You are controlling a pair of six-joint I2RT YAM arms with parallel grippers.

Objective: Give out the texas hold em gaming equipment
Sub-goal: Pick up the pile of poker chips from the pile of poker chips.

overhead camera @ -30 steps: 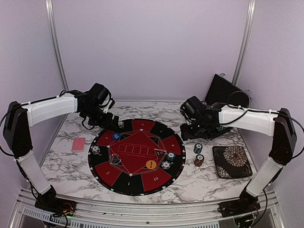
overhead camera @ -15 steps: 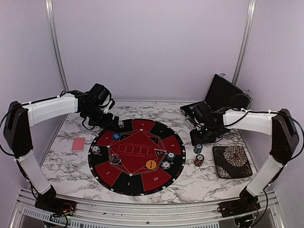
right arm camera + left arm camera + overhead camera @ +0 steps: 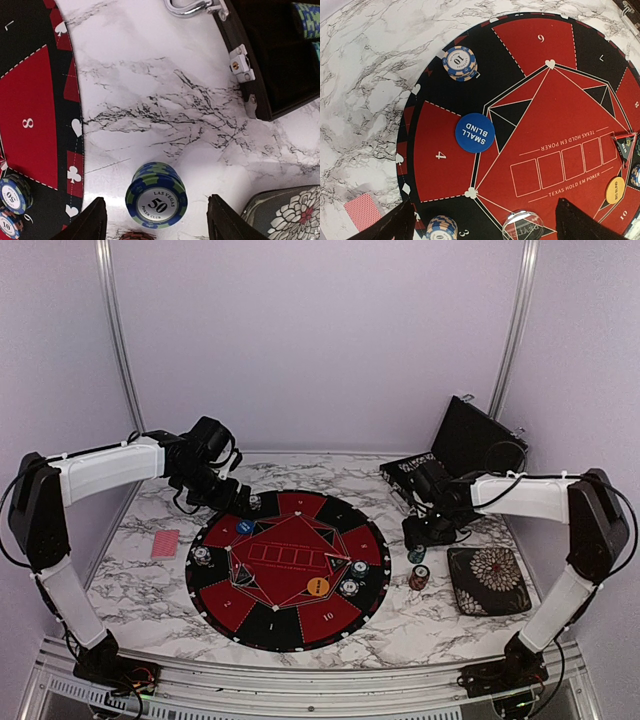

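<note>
Pincer on my right (image 3: 152, 220) stands wide open with nothing in it, its two dark fingers (image 3: 92, 222) on either side of a blue-and-green "50" chip stack (image 3: 156, 195) on the marble surface (image 3: 150, 85), not touching it. My left pincer (image 3: 482, 225) also hangs open and empty over the far left of the mat.

Largest of all is the round red-and-black Texas Hold Em mat (image 3: 288, 570) at the middle of the surface. Far right of it sits the open black case (image 3: 455, 455), with chips in its tray (image 3: 306, 17). A flower-patterned tray (image 3: 488, 581) lies near right, apart from the mat.

A pink-backed card (image 3: 165, 543) lies on the bare surface left of the mat. On the mat I see the blue "SMALL BLIND" disc (image 3: 474, 132) by segment 4, an orange disc (image 3: 318, 587) toward the near right, and a clear disc (image 3: 521, 226) between my left fingers' tips. A blue "10" chip stack (image 3: 460, 62) sits on the far-left rim, another striped stack (image 3: 441, 228) near segment 3. A red stack (image 3: 419, 578) lies just near of the "50" stack.
</note>
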